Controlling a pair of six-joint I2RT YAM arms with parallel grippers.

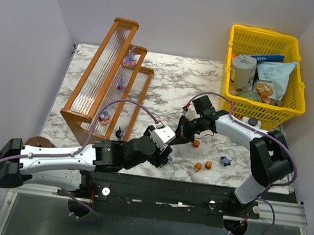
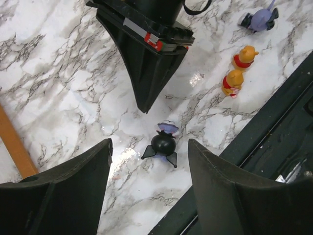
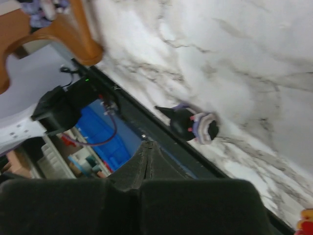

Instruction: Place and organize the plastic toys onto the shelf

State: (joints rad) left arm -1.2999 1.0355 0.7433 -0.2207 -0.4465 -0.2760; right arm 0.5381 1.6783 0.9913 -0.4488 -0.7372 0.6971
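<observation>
- left gripper: jaws spread wide, nothing held. Both fingers are well above the marble table.
- black toy: stands on the table below the spread fingers, clear of both, close to the table's near edge.
- right gripper: fingers pressed together, empty. The tip points down at the table just on the far side of the black toy, not touching it.
- two orange toys: side by side on the table, right of the black toy. A purple toy lies further right.
- lone orange toy: on the table under the right arm's wrist.
- shelf: far left of the table. Three purplish toys sit on its clear tiers, spaced far to near. Can't tell which tier each is on.
- dark toy: on the table just beside the shelf's near right end.
- yellow basket: far right, holds packets and a can, well apart from the toys.
</observation>
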